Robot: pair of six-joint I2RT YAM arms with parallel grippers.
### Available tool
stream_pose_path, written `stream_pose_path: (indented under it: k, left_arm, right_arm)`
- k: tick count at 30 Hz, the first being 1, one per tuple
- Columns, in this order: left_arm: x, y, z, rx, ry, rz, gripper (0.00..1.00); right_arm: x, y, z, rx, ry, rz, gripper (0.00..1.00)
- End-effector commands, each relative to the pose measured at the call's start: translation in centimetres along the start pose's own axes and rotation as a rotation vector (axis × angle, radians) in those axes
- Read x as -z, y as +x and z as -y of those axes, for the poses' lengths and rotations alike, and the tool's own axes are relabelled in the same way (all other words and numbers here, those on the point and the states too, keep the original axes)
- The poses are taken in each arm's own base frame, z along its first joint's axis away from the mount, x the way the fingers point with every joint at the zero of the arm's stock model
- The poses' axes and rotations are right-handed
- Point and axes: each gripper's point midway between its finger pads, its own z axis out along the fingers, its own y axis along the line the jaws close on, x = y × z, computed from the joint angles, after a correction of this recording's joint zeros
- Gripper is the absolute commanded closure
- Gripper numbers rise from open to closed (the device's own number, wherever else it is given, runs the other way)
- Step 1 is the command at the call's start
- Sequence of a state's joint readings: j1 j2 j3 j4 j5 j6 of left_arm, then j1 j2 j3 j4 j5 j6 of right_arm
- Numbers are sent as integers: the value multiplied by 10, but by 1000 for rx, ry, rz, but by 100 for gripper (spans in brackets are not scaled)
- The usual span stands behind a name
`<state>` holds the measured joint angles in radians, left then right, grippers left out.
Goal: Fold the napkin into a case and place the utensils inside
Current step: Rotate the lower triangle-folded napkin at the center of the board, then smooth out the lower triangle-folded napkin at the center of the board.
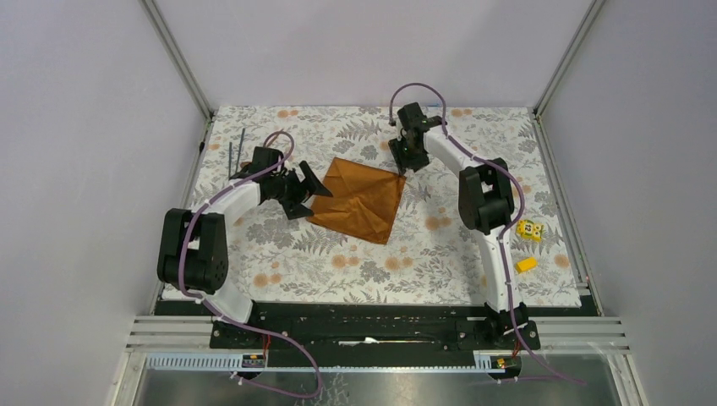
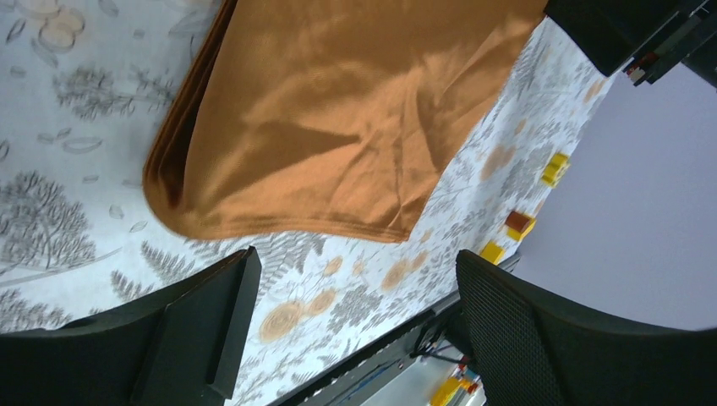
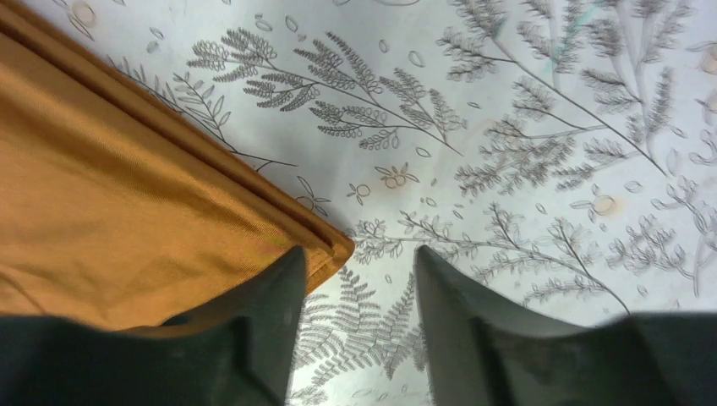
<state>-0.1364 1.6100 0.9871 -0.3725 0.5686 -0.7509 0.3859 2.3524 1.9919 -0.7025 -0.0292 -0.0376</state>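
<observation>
Currently: napkin (image 1: 359, 199) lies flat mid-counter on the floral tablecloth (image 1: 355, 271), turned only slightly askew. It is already doubled, since stacked hems show along its edge in both wrist views. Not yet a narrow case.

Cloth judged light, limp and slightly sheeny. It will likely drape and slide over the tablecloth rather than hold a crease, and the layers may part if only the top one is caught. Best hold: a corner or hem, all layers together, low to the surface.

Left hand (image 2: 355, 279): fingers spread wide, nothing between them, just beside the napkin's near-left corner. Right hand (image 3: 357, 262): fingers partly apart, gap bare. The napkin's far-right corner sits just at the inner side of one finger, not pinched.

Two dark rods (image 1: 237, 150) lie near the far-left edge of the tablecloth, well apart from the napkin. Spoon not made out. Yellow blocks (image 1: 528, 229) sit at the right, beyond the right arm. Open tablecloth near and far of the napkin gives folding room. The enclosure walls stand close at left and right, so wide swings look risky.
</observation>
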Motion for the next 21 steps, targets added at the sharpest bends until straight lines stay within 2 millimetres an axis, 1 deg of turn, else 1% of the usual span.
stream_pose_path:
  k: [1,2,3,5,6,7,8,9,11,13,15,18,19,21]
  left_arm:
    - [5,-34,42,-37,135,85,10]
    - [3,-36,43,-34,138,81,12]
    - [-1,-37,42,-29,139,72,14]
    - [-6,-39,41,-27,141,58,20]
    - [-9,-40,38,-27,134,55,24]
    - [-12,-41,35,-28,122,54,31]
    - [-15,-42,31,-31,103,54,37]
    - [-17,-43,26,-32,82,53,42]
    - [-21,-44,15,-30,48,57,52]
    - [-24,-46,6,-21,22,68,56]
    - [-27,-47,-3,-12,-7,75,59]
    - [-29,-48,-19,-7,-61,85,61]
    - [-28,-48,-25,-7,-82,93,62]
    - [-29,-46,-33,-3,-108,96,62]
  right_arm:
    - [59,-27,11,-1,85,68,36]
    - [65,-34,4,-44,52,100,33]
    - [70,-39,-9,-67,-18,128,31]
    - [75,-52,-47,-133,-227,190,30]
    - [78,-58,-69,-169,-350,214,29]
    - [81,-71,-87,-192,-462,264,29]
    - [84,-79,-105,-222,-566,287,30]
    - [87,-86,-120,-248,-662,303,32]
    - [91,-100,-144,-277,-811,331,35]
    - [97,-112,-167,-274,-936,352,36]
    - [95,-119,-187,-268,-1014,351,35]
    - [82,-122,-210,-285,-1092,330,33]
    - [72,-120,-216,-294,-1102,317,33]
    - [59,-120,-225,-301,-1109,312,31]
